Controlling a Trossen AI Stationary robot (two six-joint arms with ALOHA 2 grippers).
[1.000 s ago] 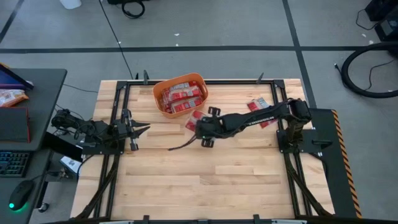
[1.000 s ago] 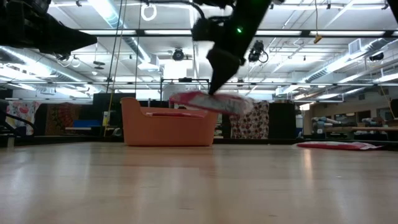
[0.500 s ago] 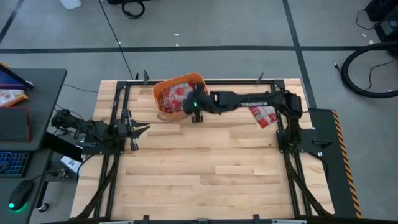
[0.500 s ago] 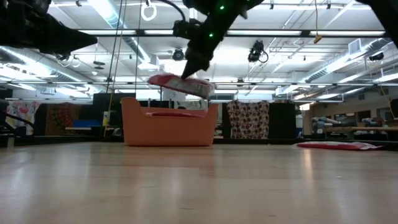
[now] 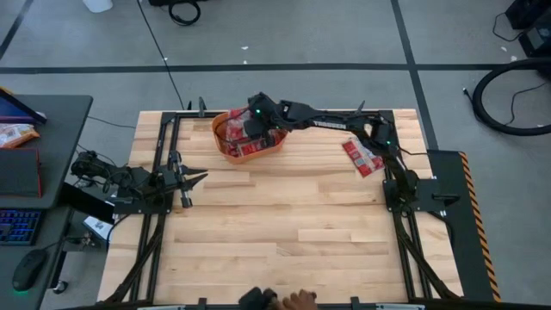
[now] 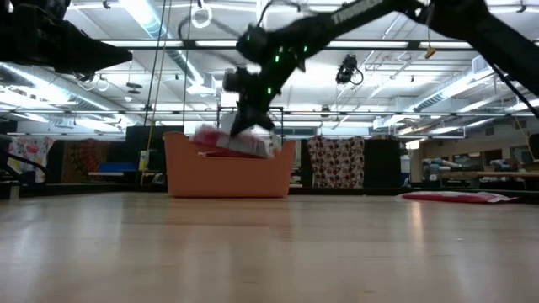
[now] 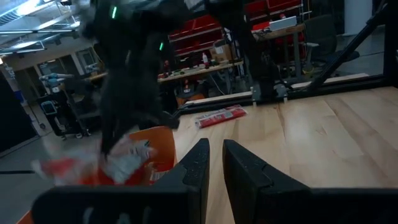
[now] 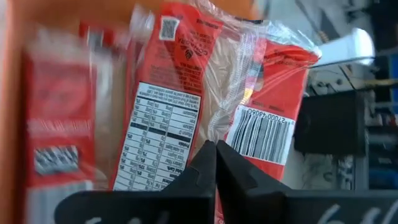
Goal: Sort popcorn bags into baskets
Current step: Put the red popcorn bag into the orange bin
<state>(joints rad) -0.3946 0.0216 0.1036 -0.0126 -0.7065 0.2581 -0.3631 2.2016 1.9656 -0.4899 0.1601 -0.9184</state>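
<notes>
The orange tub stands at the table's far edge with several red packets lying in it. My right arm reaches across to it. My right gripper is over the tub, shut on one red packet with a white panel, which sits at rim height in the low view. The right wrist view shows this packet's label side above the packets in the tub. My left gripper waits near the table's left edge, open by a narrow gap, touching nothing. My right gripper pinches the packet between both fingers at its pale middle panel, about midway between its long edges. The fingers come from above, pointing down. The packet lies about level below them, over the tub's inside; whether it touches the packets underneath cannot be told.
One more red packet lies flat on the table near its right edge, also seen in the low view. A desk with a keyboard stands left of the table. A person's hand shows at the near edge.
My right gripper, shut on the packet throughout, has carried it from above the table's middle toward the far left, over the tub, then down to rim height. The packet has stayed about level.
</notes>
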